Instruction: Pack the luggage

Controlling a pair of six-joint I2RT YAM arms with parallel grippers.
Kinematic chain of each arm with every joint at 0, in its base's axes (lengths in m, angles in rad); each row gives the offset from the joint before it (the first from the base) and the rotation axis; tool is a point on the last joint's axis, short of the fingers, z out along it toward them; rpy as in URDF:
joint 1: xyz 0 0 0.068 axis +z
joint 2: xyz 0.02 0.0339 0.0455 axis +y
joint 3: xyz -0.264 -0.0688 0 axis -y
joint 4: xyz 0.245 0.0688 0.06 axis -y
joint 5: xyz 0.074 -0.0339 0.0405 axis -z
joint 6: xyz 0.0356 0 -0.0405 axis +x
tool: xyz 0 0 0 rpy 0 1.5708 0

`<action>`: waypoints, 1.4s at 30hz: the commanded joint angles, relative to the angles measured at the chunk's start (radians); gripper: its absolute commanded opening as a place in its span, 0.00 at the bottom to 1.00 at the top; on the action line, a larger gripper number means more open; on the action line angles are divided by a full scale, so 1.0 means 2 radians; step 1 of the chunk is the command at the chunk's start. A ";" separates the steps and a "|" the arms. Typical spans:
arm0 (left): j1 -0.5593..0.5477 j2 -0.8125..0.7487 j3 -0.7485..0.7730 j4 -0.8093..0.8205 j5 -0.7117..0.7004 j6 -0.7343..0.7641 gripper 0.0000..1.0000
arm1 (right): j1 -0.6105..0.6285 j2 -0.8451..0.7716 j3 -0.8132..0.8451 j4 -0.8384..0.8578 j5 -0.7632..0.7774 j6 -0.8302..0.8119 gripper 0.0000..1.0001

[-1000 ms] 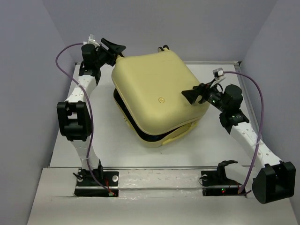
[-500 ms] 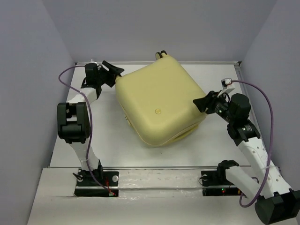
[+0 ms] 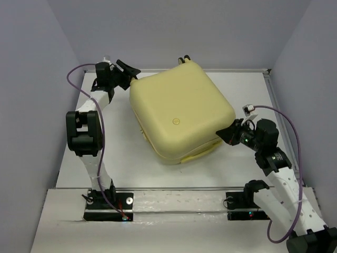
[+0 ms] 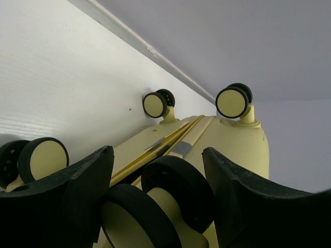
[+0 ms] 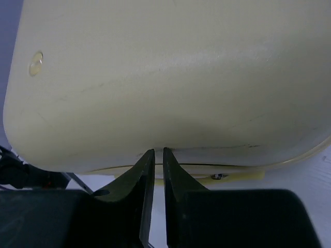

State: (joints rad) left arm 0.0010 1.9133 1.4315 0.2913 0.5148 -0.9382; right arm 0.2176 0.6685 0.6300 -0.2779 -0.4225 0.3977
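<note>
left pincer (image 4: 158,160) spread around a luggage (image 3: 179,118) wheel (image 4: 178,188); right pincer (image 5: 158,153) pressed together at its side

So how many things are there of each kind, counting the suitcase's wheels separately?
Suitcase: 1
Suitcase wheels: 4
Robot arms: 2, the left arm and the right arm
Total: 7
</note>
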 commanded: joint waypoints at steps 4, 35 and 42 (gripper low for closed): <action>0.021 -0.013 0.044 -0.011 0.015 0.040 0.99 | 0.014 0.034 -0.027 0.042 -0.034 0.011 0.48; -0.195 -0.646 -0.587 -0.073 -0.225 0.075 0.38 | 0.014 0.232 0.031 0.240 -0.031 0.013 0.34; -0.215 -0.596 -0.611 0.005 -0.192 0.073 0.35 | 0.014 0.150 -0.034 0.227 -0.020 -0.012 0.46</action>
State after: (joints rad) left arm -0.3969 0.6762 0.2173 0.1581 0.1036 -0.7914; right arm 0.2428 1.1061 0.6456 0.0917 -0.4656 0.4141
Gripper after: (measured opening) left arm 0.358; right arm 0.457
